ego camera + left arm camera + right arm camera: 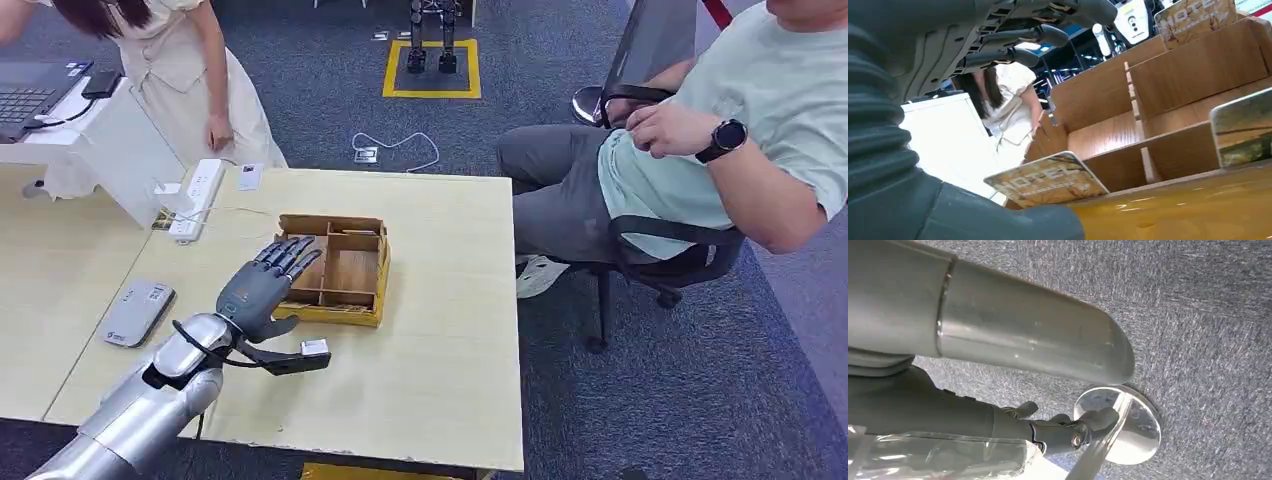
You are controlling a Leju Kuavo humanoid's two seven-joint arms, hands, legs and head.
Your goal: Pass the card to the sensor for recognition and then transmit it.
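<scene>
My left hand [262, 285] hovers over the left side of a wooden divided box [352, 272] on the light wooden table, fingers stretched out and apart, thumb to the side. In the left wrist view a card printed "HOTEL" [1045, 177] leans at the box's near edge just above my thumb [998, 220], with the fingers [1018, 36] far from it. Two more cards [1193, 17] [1243, 127] stand in other compartments. A grey card sensor [138, 312] lies on the table left of my arm. My right hand [1058, 427] hangs over the carpet; its fingers are unclear.
A white power strip [196, 198] and a small white device [250, 177] lie at the table's far edge. One person stands at the far left by a laptop [30, 92]. Another sits in a chair [660, 255] on the right. A metal disc [1128, 425] stands on the carpet.
</scene>
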